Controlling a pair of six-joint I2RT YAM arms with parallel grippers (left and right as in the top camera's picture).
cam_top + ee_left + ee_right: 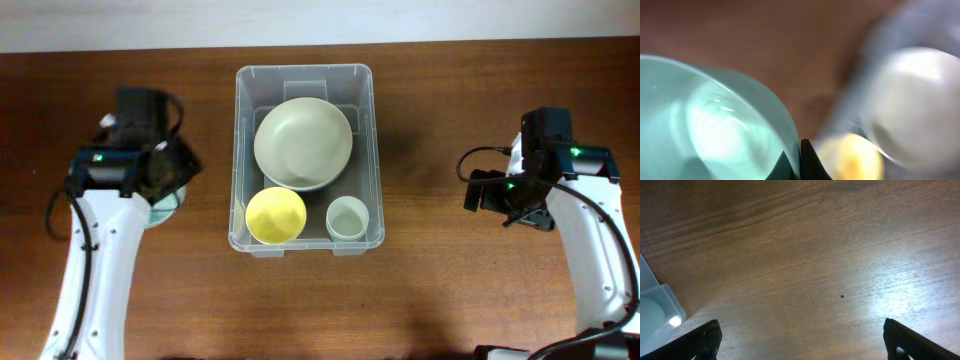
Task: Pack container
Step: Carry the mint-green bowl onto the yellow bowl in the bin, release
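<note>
"Plastic that thin flexes, surely. Where should one grip the large clear rectangular plastic container?"

"By the rim at its short ends, I'd judge. It looks light but slippery, and the three bowls inside add weight. It sits mid-way across the brown wooden table, with see-through walls and rounded corners."

"Grippers?"

"Left gripper pinched on a pale mint glassy bowl's rim, left of it. Right gripper spread wide, empty."

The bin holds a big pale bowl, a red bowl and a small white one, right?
The second is a yellow bowl, not red, as the overhead view shows. The bin holds the big pale bowl and the small white one.
</note>
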